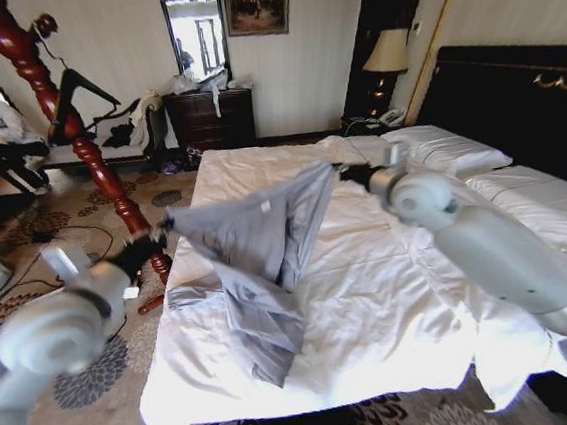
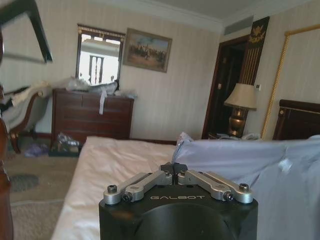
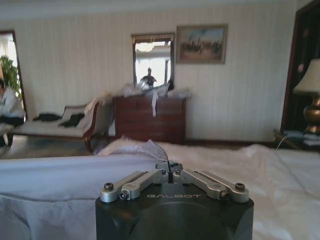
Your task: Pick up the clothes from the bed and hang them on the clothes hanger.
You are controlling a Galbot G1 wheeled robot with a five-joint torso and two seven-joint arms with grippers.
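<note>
The light grey-blue clothes (image 1: 256, 240) hang stretched between my two grippers above the bed (image 1: 402, 291), with the lower part drooping onto the white duvet. My left gripper (image 1: 165, 229) is shut on one upper edge of the clothes (image 2: 250, 170), its jaws closed (image 2: 173, 169). At the opposite upper edge, my right gripper (image 1: 341, 173) is shut on the clothes (image 3: 60, 175), jaws also closed (image 3: 169, 167). The black clothes hanger (image 1: 79, 91) hangs on the wooden stand at the far left, and its corner (image 2: 35, 27) shows in the left wrist view.
A reddish-brown coat stand (image 1: 92, 156) rises left of the bed's corner. A dark dresser (image 1: 212, 117) stands against the far wall beside a chaise (image 1: 106, 139) with dark clothes. Black headboard (image 1: 514, 100) and lamp (image 1: 386, 54) are at right. Carpet (image 1: 100, 391) lies left of the bed.
</note>
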